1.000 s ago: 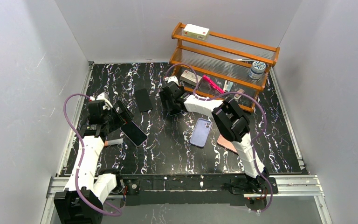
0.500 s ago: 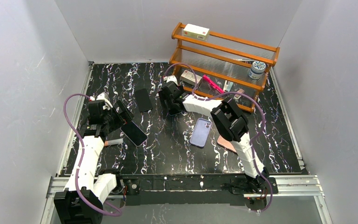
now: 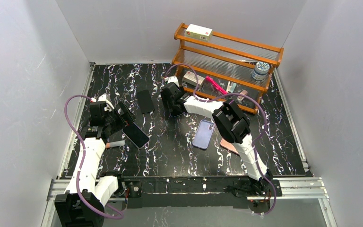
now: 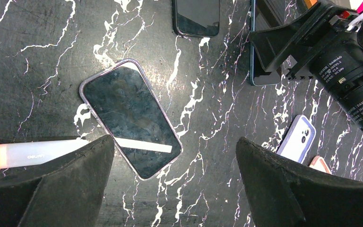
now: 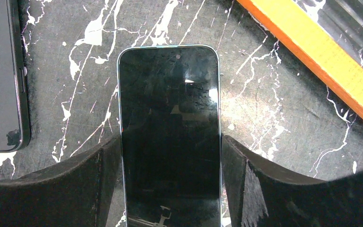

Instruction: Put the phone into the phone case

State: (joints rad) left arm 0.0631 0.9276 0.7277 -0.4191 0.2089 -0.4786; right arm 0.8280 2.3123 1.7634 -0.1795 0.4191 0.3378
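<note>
Black marble table [image 3: 170, 156], white walls, orange rack [image 3: 227, 61] at far right.

Top view: left gripper [image 3: 123, 117] hung over the table's left side. Right gripper [image 3: 171, 106] sat low near the rack's foot. Lilac case [image 3: 203, 134] lay flat mid-table, apart from both.

Right wrist: phone [image 5: 169, 132] lay flat, screen up, with both fingers [image 5: 75, 189] pressed against its long edges, pinching it.

Left wrist: left gripper's jaws spread wide, gripping nothing, above a cased phone [image 4: 130, 118] lying on the table.
</note>
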